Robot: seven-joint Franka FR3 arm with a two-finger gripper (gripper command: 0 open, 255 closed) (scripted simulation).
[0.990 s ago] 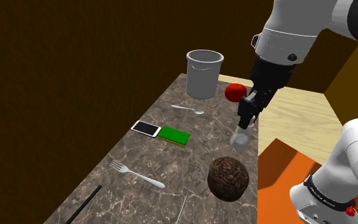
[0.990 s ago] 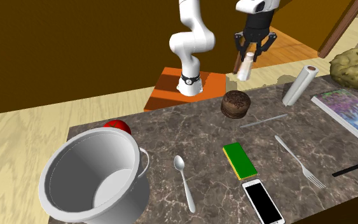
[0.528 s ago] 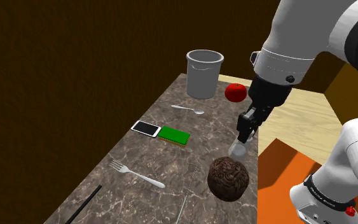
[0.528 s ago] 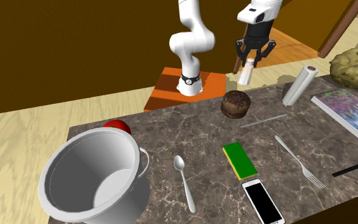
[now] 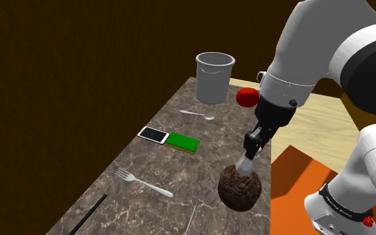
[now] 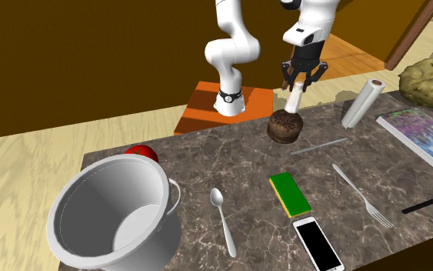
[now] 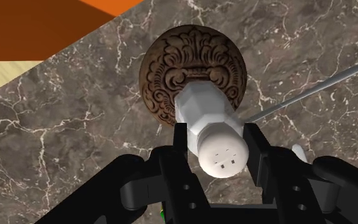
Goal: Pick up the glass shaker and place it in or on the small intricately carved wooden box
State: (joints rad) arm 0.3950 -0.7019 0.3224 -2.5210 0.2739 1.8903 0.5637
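**Shoulder view, L to R; all positions given w.r.t. the carved brown box (image 5: pixel 240 190).** The box is round w/ a domed, ornamented lid. It sits on the dark marble tabletop (image 5: pixel 179 167), near the edge that faces the orange stand (image 5: pixel 300 177). Far L of box, at the table's near corner, lies a black stick (image 5: pixel 86 215). L of box is a fork (image 5: pixel 143 182), handle end toward the box. L of box and farther back lies a phone (image 5: pixel 153 135), w/ a green block (image 5: pixel 182 141) just beside it on the box-ward side. Behind these is a spoon (image 5: pixel 200 115). Well behind box, at the table's far end, stands a grey pot (image 5: pixel 214 77). Directly over box is the shaker (image 5: pixel 245 165), w/ a pale faceted body and a white perforated cap. It is roughly upright, cap end up and lower end at the lid's centre. Whether it touches the lid cannot be told. The gripper (image 5: pixel 252 148) comes down from above, and in the wrist view both black fingers (image 7: pixel 182 143) press on opposite sides of the cap, i.e. clamped on the shaker. Behind box and slightly R is a red round fruit (image 5: pixel 247 97), near the table edge. In the second ext. view a thin grey rod (image 6: pixel 318 145) lies near box. A white paper roll (image 6: pixel 362 104) lies R of box. A book (image 6: pixel 426 135) and a lumpy yellowish object (image 6: pixel 430 81) are farther R.
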